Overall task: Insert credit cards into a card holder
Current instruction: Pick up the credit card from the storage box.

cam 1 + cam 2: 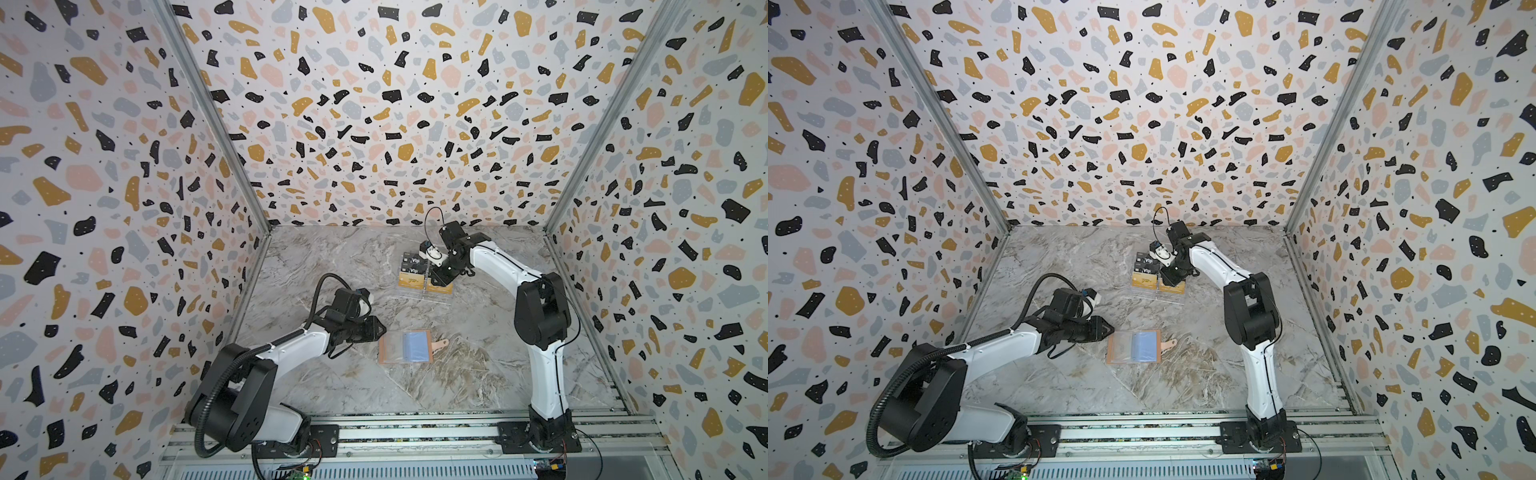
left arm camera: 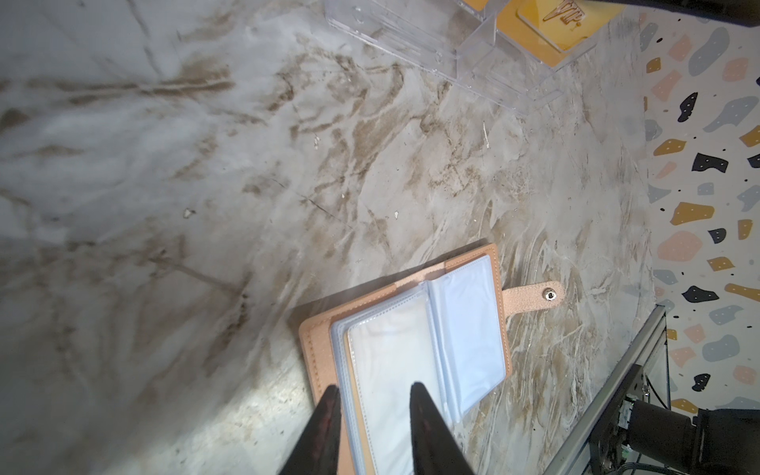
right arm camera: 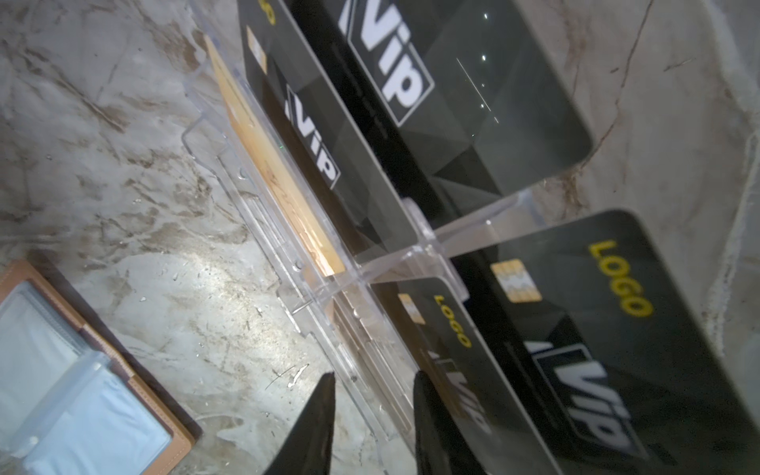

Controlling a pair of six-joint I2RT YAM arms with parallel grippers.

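Two narrowly parted grippers: left gripper (image 2: 374,392) over card holder (image 1: 405,347), lower centre in both top views; right gripper (image 3: 372,376) at clear stand (image 3: 473,230).

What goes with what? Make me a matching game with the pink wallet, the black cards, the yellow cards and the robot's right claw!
Things:
1. card holder
2. black Vip cards
3. gold cards
4. right gripper

Where or how:
A. in the front row of the clear stand
B. jaws apart, at the stand's front edge
C. lying open on the table
D. in the stand's back rows

Pairs: 1-C, 2-D, 3-A, 4-B
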